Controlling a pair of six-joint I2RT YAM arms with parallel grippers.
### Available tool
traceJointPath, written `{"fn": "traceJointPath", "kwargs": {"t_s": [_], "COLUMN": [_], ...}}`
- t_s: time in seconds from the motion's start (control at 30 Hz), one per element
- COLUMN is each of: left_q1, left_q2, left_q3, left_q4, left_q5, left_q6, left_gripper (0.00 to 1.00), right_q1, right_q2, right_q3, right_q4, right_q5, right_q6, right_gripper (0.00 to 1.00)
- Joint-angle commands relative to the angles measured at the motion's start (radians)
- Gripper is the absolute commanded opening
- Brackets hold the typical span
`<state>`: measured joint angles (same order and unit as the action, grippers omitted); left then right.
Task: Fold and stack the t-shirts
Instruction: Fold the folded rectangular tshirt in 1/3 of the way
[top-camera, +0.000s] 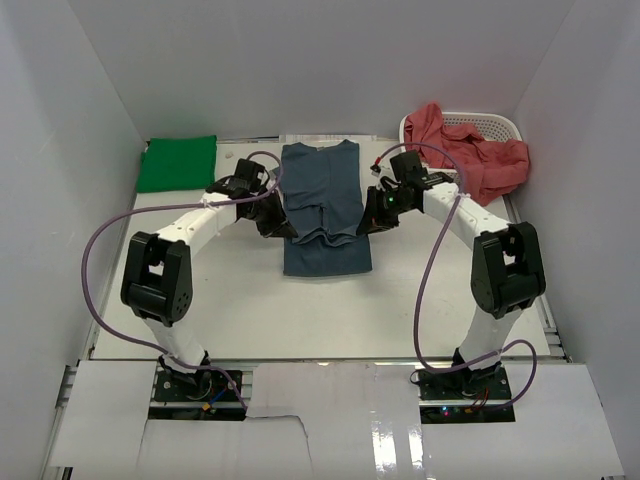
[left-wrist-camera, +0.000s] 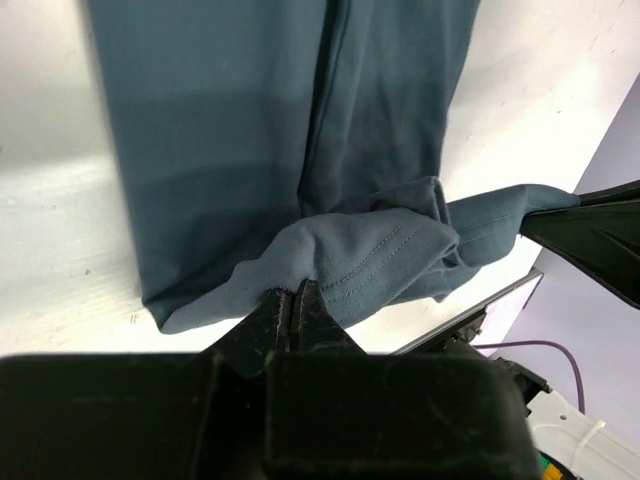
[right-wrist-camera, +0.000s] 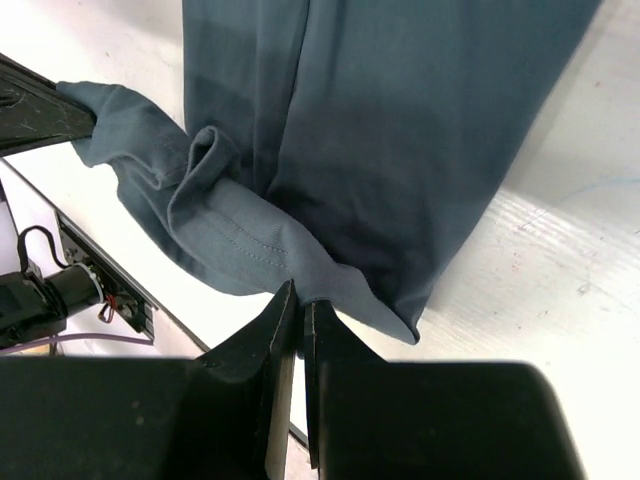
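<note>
Lying lengthwise in the middle of the counter, the slate blue t-shirt is seen between the two arms, narrowed into a long strip with a seam-like crease running down its centre. A bunched fold of its cloth, with a stitched hem showing, is drawn across the strip near its nearer end, and each end of that fold is pinched by one arm.

The left gripper is closed tight on the left end of the fold, with only a sliver of cloth between its jaws. The right gripper is likewise clamped on the right end, jaws almost touching. Both are held low, just beside the shirt's long edges, and each can be made out at the margin of the other's wrist view.

A bright green t-shirt is laid flat and folded at the far left corner of the counter, well apart from the blue one. Salmon red t-shirts are heaped in a white perforated basket at the far right corner and draped over its rim.
</note>
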<state>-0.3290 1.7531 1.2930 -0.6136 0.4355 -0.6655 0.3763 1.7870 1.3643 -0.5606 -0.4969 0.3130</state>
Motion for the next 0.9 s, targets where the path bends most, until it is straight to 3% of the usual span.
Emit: {"fn": "traceJointPath", "kwargs": {"t_s": [0.0, 0.43, 0.87], "left_q1": [0.011, 0.065, 0.076], "left_q2": [0.011, 0.137, 0.253], "left_q3": [0.084, 0.242, 0.371], "left_q4": [-0.026, -0.067, -0.081], "left_q5": [-0.009, -0.006, -0.007], "left_q6": [0.027, 0.06, 0.075], "left_gripper": [0.0, 0.0, 0.0], "right_q1": [-0.011, -0.045, -0.053], "right_q2": [0.025, 0.175, 0.282], "right_q3": [0.099, 0.344, 0.441], "right_q4": [-0.036, -0.114, -0.119], "right_q5": [-0.012, -0.012, -0.028], "right_q6": [-0.025, -0.037, -0.041], "right_gripper": [0.08, 0.08, 0.08]}}
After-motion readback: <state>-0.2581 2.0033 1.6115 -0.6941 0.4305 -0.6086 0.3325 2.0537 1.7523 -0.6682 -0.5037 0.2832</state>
